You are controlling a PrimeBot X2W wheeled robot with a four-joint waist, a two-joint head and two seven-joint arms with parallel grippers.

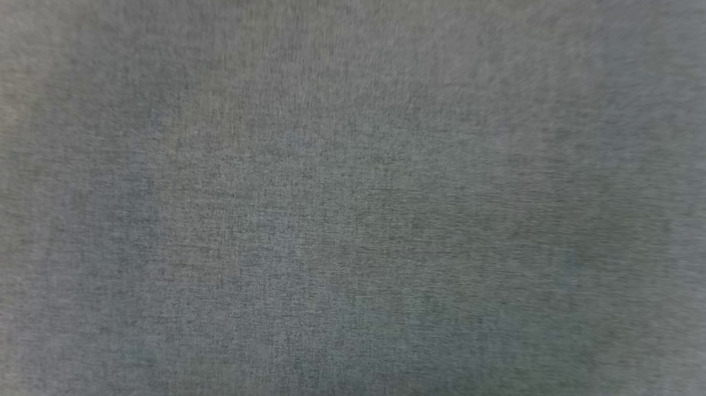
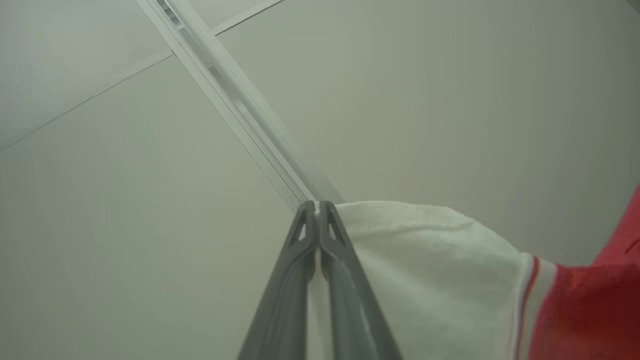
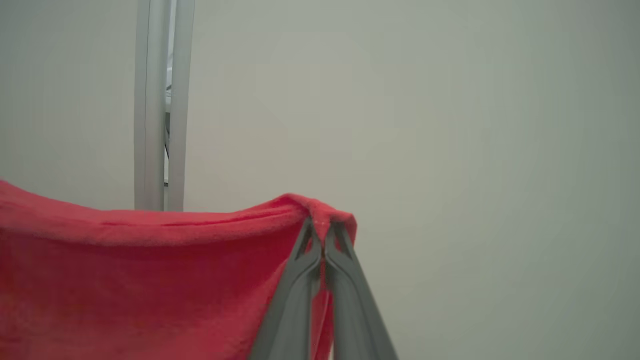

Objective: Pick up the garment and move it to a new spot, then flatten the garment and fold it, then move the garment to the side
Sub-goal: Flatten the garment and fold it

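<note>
The left gripper (image 2: 316,207) is pressed together, pinching the white corner of the garment (image 2: 425,260), which runs off toward four o'clock in the left wrist view. The right gripper (image 3: 324,227) pinches the red corner, with cloth stretching toward nine o'clock. The garment hangs aloft, its top edge spanning gripper to gripper, so laying it down likely needs both arms lowering together.

No readable txt, no labels, brand marks, nos. or signs in any view, garment (image 3: 125,280) fabric w/o legible print or tag, head view too blurred to read anything.
</note>
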